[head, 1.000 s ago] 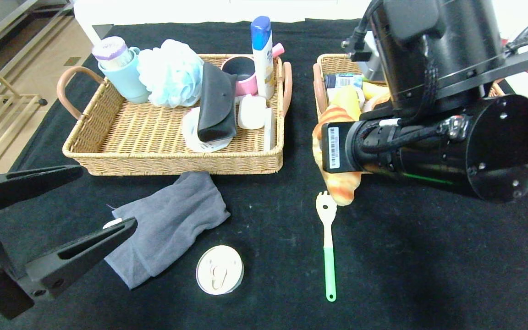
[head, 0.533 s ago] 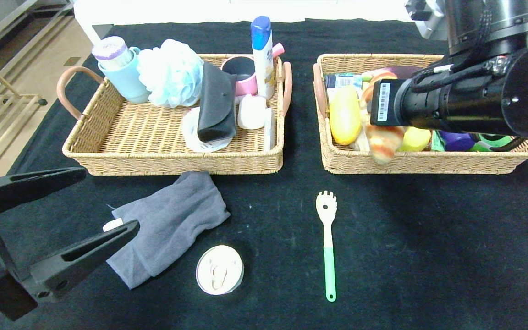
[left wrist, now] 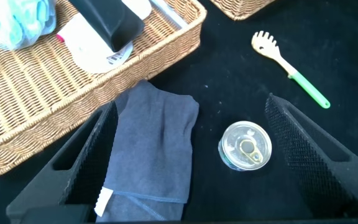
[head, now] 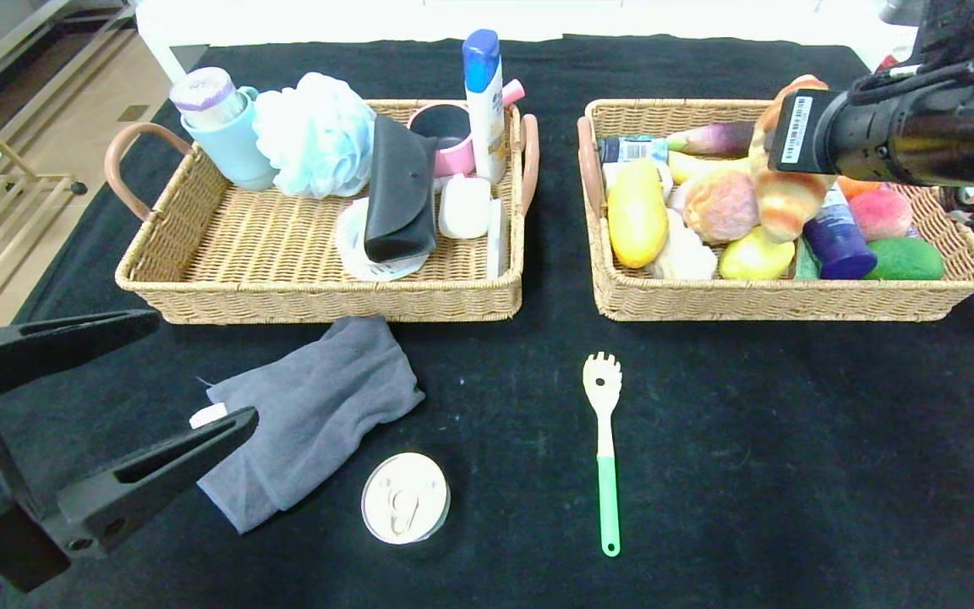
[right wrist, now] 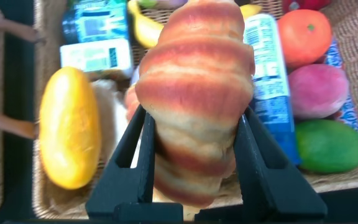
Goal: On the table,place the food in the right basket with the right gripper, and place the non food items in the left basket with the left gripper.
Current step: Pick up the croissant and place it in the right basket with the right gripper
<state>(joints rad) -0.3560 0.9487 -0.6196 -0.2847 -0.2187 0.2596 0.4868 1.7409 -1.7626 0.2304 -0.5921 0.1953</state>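
Right wrist view: right gripper (right wrist: 194, 180) fingers pinch croissant (right wrist: 194, 93) lengthwise, hanging directly above right basket (head: 783, 300); left gripper (head: 106, 406) fingers spread

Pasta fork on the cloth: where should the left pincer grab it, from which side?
Take the pasta fork at the green handle, from straight above, fingers across its width. It lies flat, tines toward the baskets, handle narrow and clear of the tin can. Left pincer stands open.

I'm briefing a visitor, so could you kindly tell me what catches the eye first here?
The right gripper holds a striped croissant above the right basket, which is crowded with fruit. On the black cloth in front lie a grey towel, a round tin and a green-handled fork.
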